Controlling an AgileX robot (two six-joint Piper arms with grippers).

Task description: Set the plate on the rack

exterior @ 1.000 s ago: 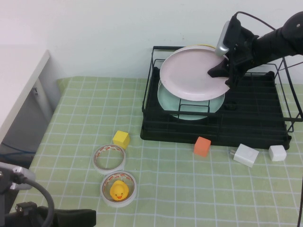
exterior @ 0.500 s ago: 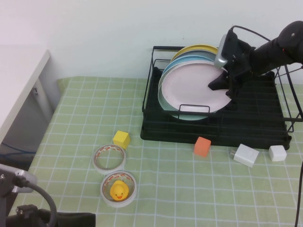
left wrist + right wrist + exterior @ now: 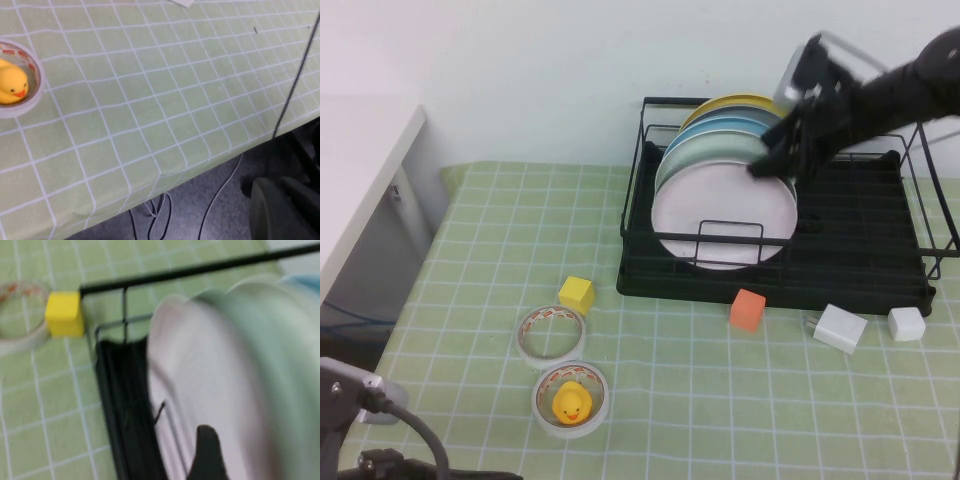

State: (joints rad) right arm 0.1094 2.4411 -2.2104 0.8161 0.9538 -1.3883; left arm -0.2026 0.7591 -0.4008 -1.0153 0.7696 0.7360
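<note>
Pink plate upright in the rack's front slot

Your right gripper (image 3: pixel 778 160) sits at the plate's (image 3: pixel 720 205) two o'clock edge, jaws unclear; rack (image 3: pixel 860 270). Your left gripper stays out of sight; only its wrist camera shows the duck (image 3: pixel 11 85) close. No readable writing.

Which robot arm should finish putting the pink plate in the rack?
The right one, probably. The right gripper is at the top edge of the pink plate, which stands in the rack. The left gripper is out of sight, down by the table's near edge.
</note>
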